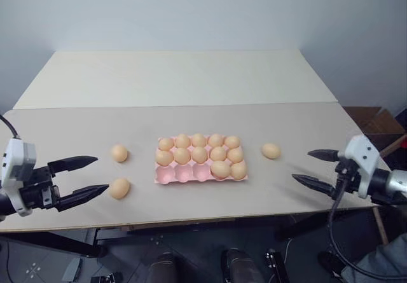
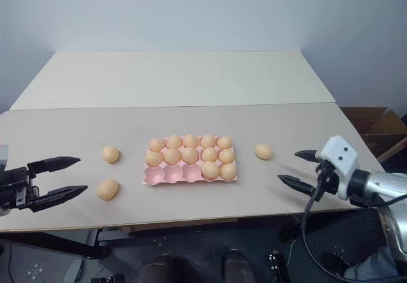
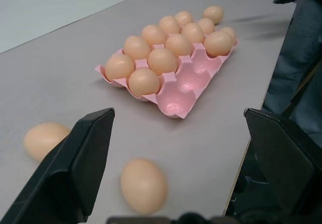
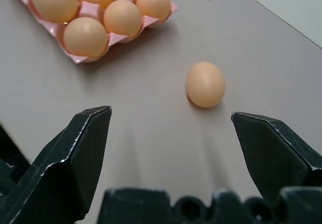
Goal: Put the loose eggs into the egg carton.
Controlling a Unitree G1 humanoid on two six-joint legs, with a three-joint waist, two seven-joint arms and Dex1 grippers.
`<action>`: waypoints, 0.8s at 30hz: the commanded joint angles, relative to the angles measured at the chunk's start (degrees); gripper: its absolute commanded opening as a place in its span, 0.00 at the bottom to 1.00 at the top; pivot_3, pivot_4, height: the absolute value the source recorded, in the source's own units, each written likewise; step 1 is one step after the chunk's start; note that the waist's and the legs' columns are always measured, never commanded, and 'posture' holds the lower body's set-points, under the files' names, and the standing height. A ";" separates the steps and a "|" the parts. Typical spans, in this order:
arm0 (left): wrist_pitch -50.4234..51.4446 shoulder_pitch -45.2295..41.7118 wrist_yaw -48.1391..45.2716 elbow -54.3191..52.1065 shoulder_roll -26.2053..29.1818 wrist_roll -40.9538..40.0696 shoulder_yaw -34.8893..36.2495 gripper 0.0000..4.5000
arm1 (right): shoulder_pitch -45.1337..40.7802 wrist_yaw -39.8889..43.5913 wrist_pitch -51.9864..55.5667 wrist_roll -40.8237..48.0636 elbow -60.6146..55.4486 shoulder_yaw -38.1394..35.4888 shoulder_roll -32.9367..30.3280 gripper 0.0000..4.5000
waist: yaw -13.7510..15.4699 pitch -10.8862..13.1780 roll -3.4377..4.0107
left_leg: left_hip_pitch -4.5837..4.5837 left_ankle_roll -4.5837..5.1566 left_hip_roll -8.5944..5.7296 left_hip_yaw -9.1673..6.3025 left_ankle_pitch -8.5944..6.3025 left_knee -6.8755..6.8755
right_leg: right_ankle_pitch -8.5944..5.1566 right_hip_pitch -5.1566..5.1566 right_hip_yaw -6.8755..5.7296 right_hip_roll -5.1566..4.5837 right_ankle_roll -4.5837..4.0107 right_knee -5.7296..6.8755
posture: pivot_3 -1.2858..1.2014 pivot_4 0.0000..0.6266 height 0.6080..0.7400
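Head view, carton: you see the pale-pink egg carton on the table between your two grippers, twelve cups filled and three empty cups in the near row on its left side.
Head view, left gripper: your left gripper is spread wide and holds nothing; one loose egg sits just past its lower fingertip, another a little beyond and farther back.
Head view, right gripper: your right gripper is also spread wide and empty; the third loose egg lies ahead of it, toward the carton.
Left wrist view, line-up: the near egg lies between your black fingers, slightly toward the left one, long axis roughly along the reach; the second egg is outside that finger. The empty cups face you.
Right wrist view, line-up: the lone egg lies ahead between the fingers, off toward the right one, standing lengthwise to you.
Judgement: the left arm looks nearer its egg.
Surfaces: eggs smooth, tan, oval, likely to roll; carton moulded and matte; table flat and plain.
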 commanded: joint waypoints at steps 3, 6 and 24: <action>-0.89 -2.43 0.18 -1.18 0.74 -0.48 -0.36 1.00 | -11.04 -9.46 1.92 -7.71 8.65 10.60 5.46 0.99 | 0.01 0.00 0.00 | 0.00 -0.01 0.00 0.02 0.01 0.00 | 0.05 -0.03 0.01 0.01 -0.08 0.01 | 0.52 0.24 1.00; -0.83 -3.39 0.34 -1.06 0.70 -0.26 -1.31 1.00 | -18.32 -12.53 1.08 -12.52 17.82 16.49 9.35 0.99 | -0.02 0.01 0.01 | -0.08 -0.01 -0.02 0.02 0.01 0.00 | 0.17 -0.09 0.02 0.02 -0.27 0.01 | 0.52 0.24 1.00; 0.29 1.06 1.18 -5.17 0.01 -1.64 2.93 1.00 | -25.04 -18.30 21.94 -2.32 -12.19 17.75 16.98 0.40 | -0.15 0.00 0.02 | -0.31 -0.02 0.05 0.01 0.02 -0.05 | 0.34 -0.49 0.00 0.08 0.06 0.25 | 0.52 0.24 1.00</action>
